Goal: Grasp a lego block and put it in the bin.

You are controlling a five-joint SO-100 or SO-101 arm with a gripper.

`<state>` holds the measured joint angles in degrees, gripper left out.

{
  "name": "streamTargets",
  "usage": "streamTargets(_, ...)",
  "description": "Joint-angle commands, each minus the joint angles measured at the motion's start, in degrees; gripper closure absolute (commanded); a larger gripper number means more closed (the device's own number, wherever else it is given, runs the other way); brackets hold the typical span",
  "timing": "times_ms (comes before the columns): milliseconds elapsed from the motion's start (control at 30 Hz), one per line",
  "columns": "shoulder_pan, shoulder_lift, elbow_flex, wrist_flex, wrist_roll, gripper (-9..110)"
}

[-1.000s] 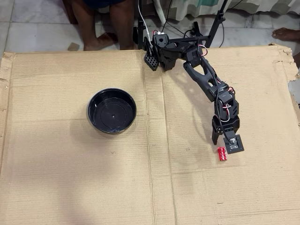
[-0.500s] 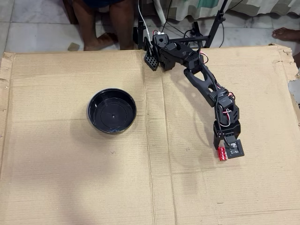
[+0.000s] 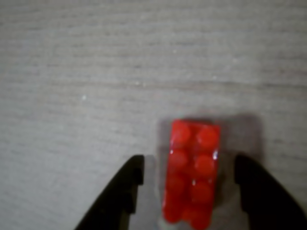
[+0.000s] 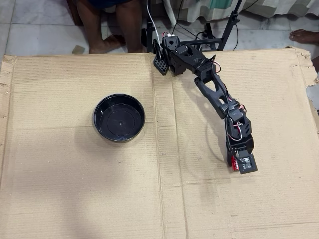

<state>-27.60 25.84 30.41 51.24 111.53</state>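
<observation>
The red lego block [image 3: 192, 172] lies flat on the cardboard, studs up, between my two black fingers in the wrist view. My gripper [image 3: 189, 163] is open, with a gap on each side of the block. In the overhead view the gripper [image 4: 235, 164] is low over the cardboard at the right, and a sliver of the red block [image 4: 233, 161] shows at its left edge. The bin, a round black bowl [image 4: 118, 119], stands empty well to the left of the gripper.
A large cardboard sheet [image 4: 75, 199] covers the work surface. The arm's base [image 4: 172, 52] is at the sheet's far edge. A person's legs [image 4: 117, 25] and a stand [image 4: 229, 25] are beyond it.
</observation>
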Motion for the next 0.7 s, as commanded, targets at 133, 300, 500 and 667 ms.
streamTargets(133, 0.6, 0.2, -2.5, -1.3, -0.3, 80)
streamTargets(300, 0.5, -0.4, -2.2, -0.9, -0.5, 83)
streamTargets(500, 0.5, -1.3, -2.1, -0.9, -0.5, 97)
streamTargets(667, 0.7, -2.4, -2.5, -1.1, -0.5, 101)
